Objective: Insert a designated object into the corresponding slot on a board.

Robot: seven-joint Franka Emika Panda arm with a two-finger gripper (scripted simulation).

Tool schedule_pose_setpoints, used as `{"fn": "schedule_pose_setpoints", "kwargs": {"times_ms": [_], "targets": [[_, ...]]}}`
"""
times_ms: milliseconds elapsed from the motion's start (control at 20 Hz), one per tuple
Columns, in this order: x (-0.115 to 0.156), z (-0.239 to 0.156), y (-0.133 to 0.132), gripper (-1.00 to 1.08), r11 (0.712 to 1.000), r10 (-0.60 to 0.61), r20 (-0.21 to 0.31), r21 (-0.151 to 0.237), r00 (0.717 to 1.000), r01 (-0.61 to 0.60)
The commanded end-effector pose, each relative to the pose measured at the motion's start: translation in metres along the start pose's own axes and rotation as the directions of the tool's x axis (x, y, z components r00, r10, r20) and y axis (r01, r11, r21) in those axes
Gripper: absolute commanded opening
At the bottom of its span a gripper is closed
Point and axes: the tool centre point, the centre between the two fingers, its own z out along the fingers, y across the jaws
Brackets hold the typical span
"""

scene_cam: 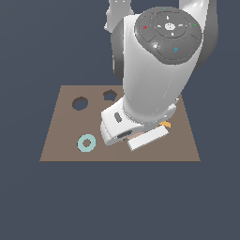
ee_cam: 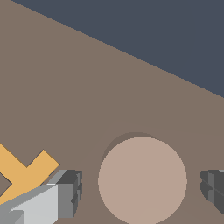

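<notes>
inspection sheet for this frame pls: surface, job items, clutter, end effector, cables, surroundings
Surface: brown board, flat.
Job's things: pinkish-tan disc lying on the board, hidden by the arm in the exterior view; round slot vacant.
Clutter: teal ring, orange piece, pentagon hole.
Grippers: end effector open, fingers either side of the disc, not touching.
Cables: nothing seen.
Surroundings: plain dark blue backdrop.

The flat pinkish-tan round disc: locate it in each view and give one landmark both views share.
Exterior view: not visible; the white arm covers the board where the disc would lie.
Wrist view: the pinkish-tan disc lies on the board between the open hand's grey fingers.
Shared landmark: the orange T-shaped piece.
</notes>
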Motion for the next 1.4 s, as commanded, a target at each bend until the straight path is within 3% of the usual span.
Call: {"fn": "schedule_pose_setpoints", "kwargs": {"times_ms": [0, 600, 650, 1350], "targets": [[0.000, -0.001, 0.001, 1.00, 1.000, 0.003, -0.001, -0.001, 1.000, -0.003], [-0.001, 0.019, 0.000, 1.00, 1.000, 0.003, -0.001, -0.001, 1.000, -0.003], [-0.001, 0.019, 0.000, -1.00, 1.000, 0.003, -0.001, -0.001, 1.000, -0.003], [-0.002, 0.018, 0.001, -1.00, 1.000, -0.002, -0.001, -0.001, 1.000, 0.002]]}}
